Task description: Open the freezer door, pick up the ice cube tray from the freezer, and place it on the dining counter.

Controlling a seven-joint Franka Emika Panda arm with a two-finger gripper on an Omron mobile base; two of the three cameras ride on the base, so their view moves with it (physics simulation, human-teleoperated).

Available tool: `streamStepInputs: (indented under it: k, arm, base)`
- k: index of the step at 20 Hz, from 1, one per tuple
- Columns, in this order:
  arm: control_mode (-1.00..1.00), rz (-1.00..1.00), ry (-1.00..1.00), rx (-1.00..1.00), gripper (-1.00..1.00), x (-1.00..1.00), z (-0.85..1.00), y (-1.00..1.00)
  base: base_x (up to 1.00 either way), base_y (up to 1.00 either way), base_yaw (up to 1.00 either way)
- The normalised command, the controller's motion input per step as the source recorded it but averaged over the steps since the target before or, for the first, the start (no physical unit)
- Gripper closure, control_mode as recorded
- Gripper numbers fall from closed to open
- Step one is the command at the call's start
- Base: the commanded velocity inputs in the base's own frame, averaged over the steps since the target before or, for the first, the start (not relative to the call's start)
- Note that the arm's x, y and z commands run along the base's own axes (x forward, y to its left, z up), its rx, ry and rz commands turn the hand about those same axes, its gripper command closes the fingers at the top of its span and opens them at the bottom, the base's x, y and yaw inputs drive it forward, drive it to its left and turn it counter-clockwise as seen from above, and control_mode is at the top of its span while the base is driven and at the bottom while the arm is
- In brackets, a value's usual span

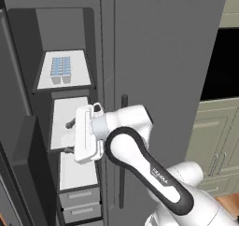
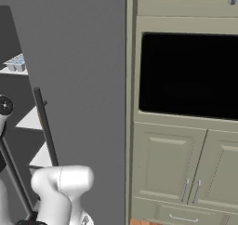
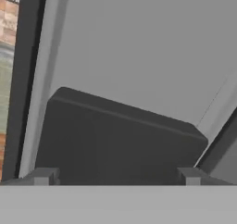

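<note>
Left base view: the tall narrow freezer (image 1: 70,103) with dark grey walls stood open in front of me, white shelves stacked inside and grey drawers (image 1: 79,204) at its bottom. Its matte-grey freezer door (image 1: 18,164) was swung out at the left edge, seen nearly edge-on. Just right of the compartment was the wider plain grey fridge door (image 1: 163,71), shut, with a long dark vertical bar handle (image 1: 123,150). Pale green cabinets (image 1: 217,141) and a black oven window (image 1: 221,64) sat further right. My white arm reached in from lower right, and my gripper (image 1: 70,137) was level with the middle shelf, at the freezer's opening. Both dark finger tips (image 1: 70,123) pointed left, spread wide apart, nothing between them. The small flat light-blue ice cube tray (image 1: 61,69) with its grid of cells lay on the top white shelf, above my gripper and apart from it. Hand view: my two tips (image 3: 44,176) stood wide, facing a dark grey panel (image 3: 120,140) on a lighter grey surface.
</note>
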Motion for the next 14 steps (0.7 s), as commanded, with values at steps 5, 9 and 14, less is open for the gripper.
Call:
streamStepInputs:
  k: [5, 9, 14]
  arm:
    - [-1.0, -0.27, 0.15, 0.0, -1.0, -0.43, 0.33, -0.62]
    - [-1.0, -0.32, 0.02, 0.0, -1.0, -0.5, 0.14, -0.8]
    - [-1.0, -0.33, 0.13, 0.0, -1.0, -0.49, 0.26, -0.82]
  base:
    - [0.0, 0.0, 0.0]
    - [0.0, 0.0, 0.0]
    - [0.0, 0.0, 0.0]
